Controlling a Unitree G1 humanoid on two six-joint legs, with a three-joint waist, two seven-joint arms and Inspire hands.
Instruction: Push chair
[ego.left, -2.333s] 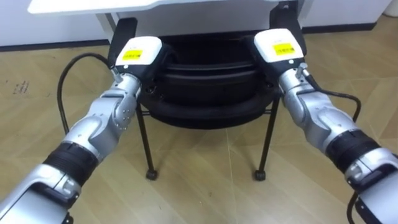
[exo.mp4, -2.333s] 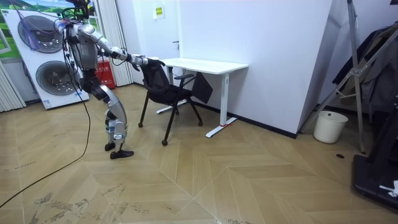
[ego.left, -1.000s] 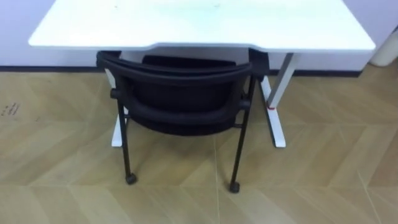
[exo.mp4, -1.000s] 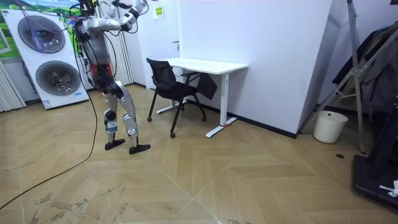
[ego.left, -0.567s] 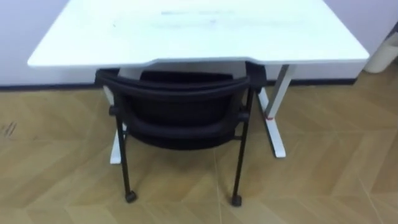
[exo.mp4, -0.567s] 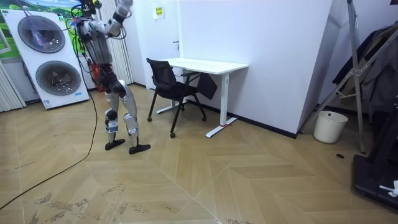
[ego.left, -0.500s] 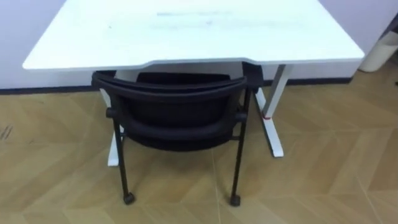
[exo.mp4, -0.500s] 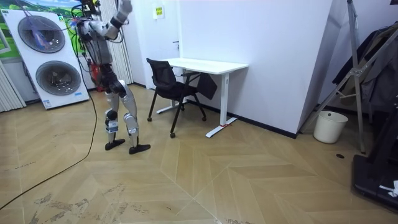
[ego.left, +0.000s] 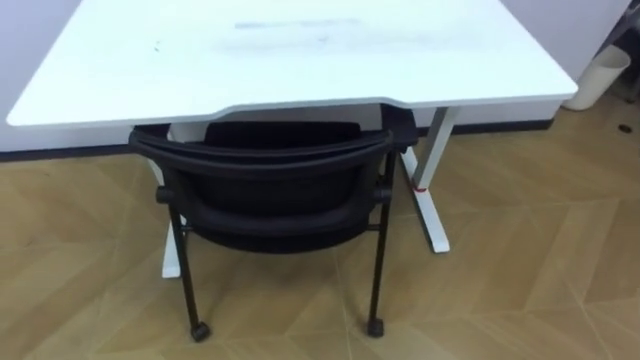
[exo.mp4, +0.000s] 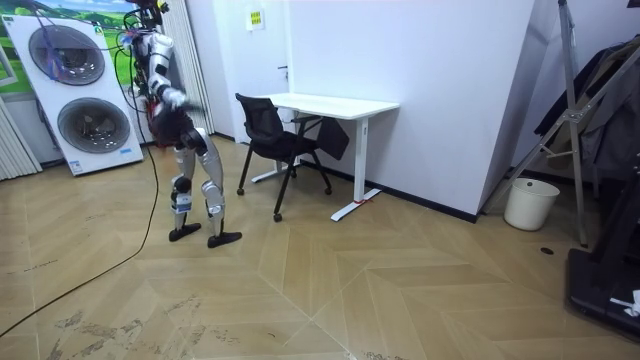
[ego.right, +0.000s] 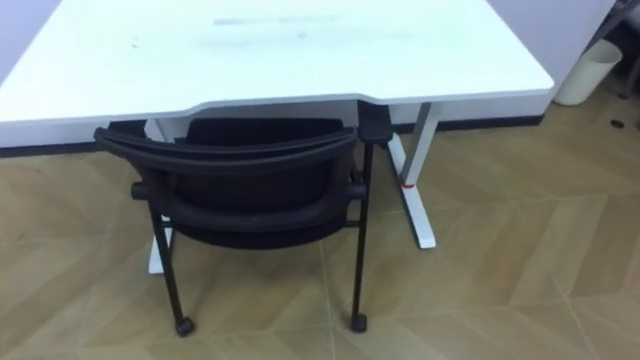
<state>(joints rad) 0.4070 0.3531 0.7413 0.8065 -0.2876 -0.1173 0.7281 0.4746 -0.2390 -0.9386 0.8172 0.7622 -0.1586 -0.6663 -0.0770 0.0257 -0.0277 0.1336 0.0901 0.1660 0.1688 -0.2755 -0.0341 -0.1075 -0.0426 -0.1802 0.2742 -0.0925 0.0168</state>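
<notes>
A black chair (ego.left: 270, 190) with a mesh back and castors stands with its seat tucked under the white desk (ego.left: 300, 50), its back towards me. In the room view I stand upright about a step from the chair (exo.mp4: 268, 135), on its side away from the desk (exo.mp4: 330, 104). A blurred hand (exo.mp4: 178, 98) hangs low in front of my body, apart from the chair. The right eye view has the chair (ego.right: 245, 185) in the same place under the desk.
The desk's white leg and foot (ego.left: 425, 190) stand right of the chair. A white bin (ego.left: 600, 75) sits by the wall at the far right. Two stacked washing machines (exo.mp4: 80, 100) are behind me. Open wooden floor (exo.mp4: 330, 270) lies around.
Both hands have come off the chair's back; my arms went up, then down. I have stepped forward a little, and the chair now sits further under the desk.
</notes>
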